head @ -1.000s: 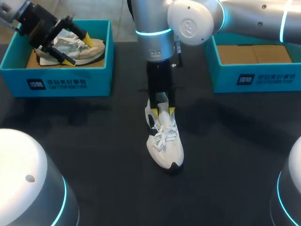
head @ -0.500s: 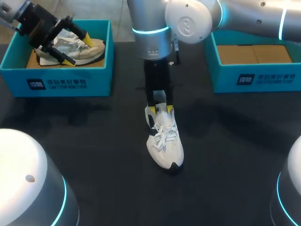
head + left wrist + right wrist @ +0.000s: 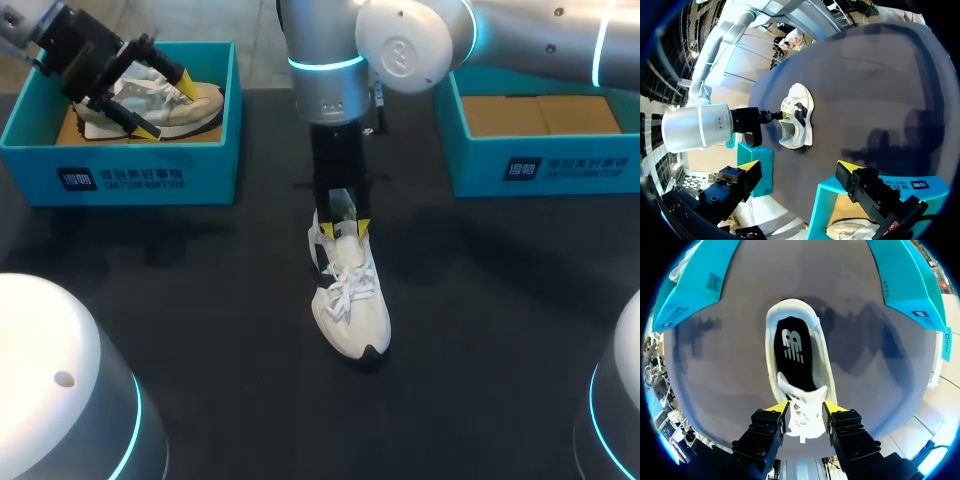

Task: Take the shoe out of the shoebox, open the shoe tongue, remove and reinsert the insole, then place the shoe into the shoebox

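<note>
A white laced shoe (image 3: 352,305) lies at the middle of the black table, toe toward the front edge. My right gripper (image 3: 340,230) comes down at its heel end and is shut on the tongue (image 3: 805,412), which sits between both yellow tips. The shoe's opening shows a black insole (image 3: 792,352) lying inside. My left gripper (image 3: 165,105) hangs open over the left teal shoebox (image 3: 150,175), well above a second white shoe (image 3: 195,108) lying in it. From the left wrist view the table shoe (image 3: 799,117) and my right gripper (image 3: 776,116) lie far ahead.
A second teal shoebox (image 3: 545,160) stands at the back right and holds only its brown cardboard floor. White rounded arm bases rise at the front left (image 3: 50,390) and front right (image 3: 615,410) corners. Bare black tabletop (image 3: 200,320) surrounds the shoe.
The right arm swayed a little left and back again, its gripper staying on the tongue. The shoe and the left arm have kept their places.
</note>
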`<state>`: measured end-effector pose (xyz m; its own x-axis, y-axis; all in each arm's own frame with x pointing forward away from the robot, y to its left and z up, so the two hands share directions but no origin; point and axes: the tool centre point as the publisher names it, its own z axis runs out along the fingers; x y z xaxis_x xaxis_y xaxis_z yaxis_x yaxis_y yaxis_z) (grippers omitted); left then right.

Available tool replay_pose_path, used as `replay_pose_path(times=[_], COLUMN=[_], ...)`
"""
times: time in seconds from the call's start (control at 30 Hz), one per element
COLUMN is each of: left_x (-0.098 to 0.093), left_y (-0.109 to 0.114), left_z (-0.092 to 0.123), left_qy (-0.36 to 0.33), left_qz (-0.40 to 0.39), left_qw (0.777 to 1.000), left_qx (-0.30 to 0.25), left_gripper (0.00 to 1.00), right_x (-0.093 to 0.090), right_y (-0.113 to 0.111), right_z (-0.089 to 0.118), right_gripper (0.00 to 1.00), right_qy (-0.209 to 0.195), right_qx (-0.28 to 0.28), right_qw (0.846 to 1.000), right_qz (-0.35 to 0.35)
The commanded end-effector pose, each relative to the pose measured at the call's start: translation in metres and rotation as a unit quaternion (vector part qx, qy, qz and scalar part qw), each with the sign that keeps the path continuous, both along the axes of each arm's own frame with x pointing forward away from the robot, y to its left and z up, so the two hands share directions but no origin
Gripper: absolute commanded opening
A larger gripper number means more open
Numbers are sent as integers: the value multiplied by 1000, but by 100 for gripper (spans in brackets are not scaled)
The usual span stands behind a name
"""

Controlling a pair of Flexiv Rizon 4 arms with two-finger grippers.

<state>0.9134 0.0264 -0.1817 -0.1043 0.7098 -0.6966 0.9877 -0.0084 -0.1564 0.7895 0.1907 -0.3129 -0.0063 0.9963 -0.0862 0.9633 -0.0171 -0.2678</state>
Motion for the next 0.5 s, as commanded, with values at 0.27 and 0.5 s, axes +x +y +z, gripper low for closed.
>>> replay_pose_path(times=[0.27, 0.5], left_x=[0, 0], left_y=[0, 0], left_z=[0, 0], left_qy=[0, 0], left_qz=[0, 0], left_qw=[1000, 1000], left_qx=[2, 2], left_gripper=[100, 100], right_x=[9, 6], right_y=[0, -4], right_z=[-14, 2], right_gripper=[42, 44], right_qy=[-3, -26], right_qx=[9, 18], right_qw=[1000, 998], right_qz=[12, 45])
